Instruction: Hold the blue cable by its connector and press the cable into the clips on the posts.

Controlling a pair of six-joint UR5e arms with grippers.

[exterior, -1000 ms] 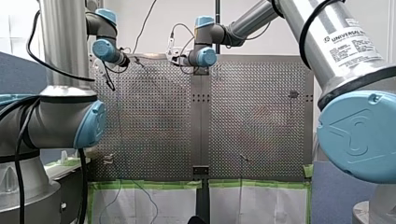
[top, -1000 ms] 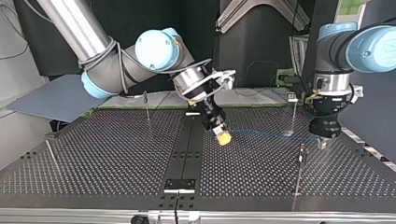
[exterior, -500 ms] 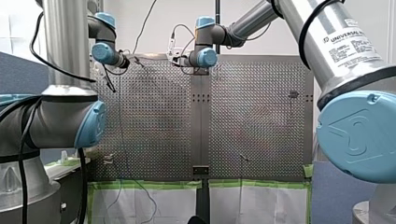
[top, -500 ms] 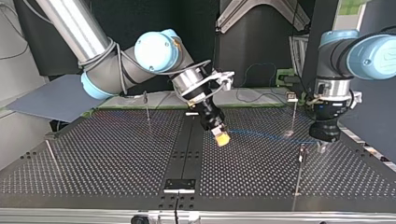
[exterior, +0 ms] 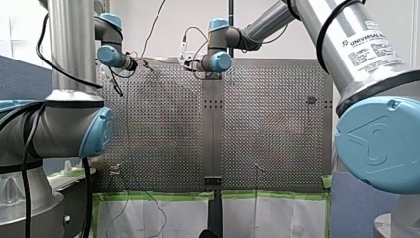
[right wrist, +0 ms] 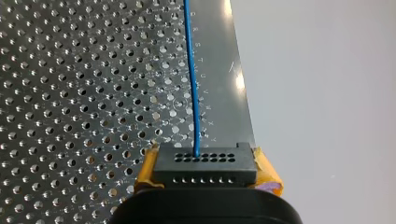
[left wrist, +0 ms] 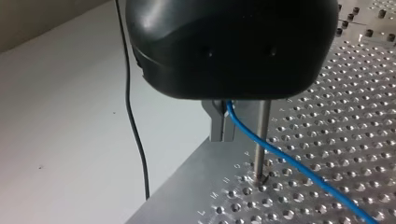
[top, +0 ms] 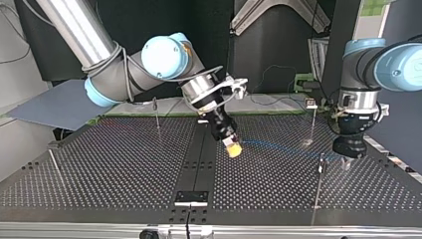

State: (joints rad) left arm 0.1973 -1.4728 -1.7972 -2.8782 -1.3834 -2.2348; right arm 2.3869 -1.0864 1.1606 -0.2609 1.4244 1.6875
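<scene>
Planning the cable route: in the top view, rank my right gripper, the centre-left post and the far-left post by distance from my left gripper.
From my left gripper, on the blue cable at the view's right:
1. right gripper, near the middle, on the connector.
2. centre-left post, left of middle, toward the back.
3. far-left post, farthest toward the view's left.

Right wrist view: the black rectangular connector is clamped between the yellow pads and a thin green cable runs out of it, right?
No. The right wrist view shows a thin blue cable, not a green one, leaving the black rectangular connector, which my right gripper clamps between its yellow pads.
</scene>
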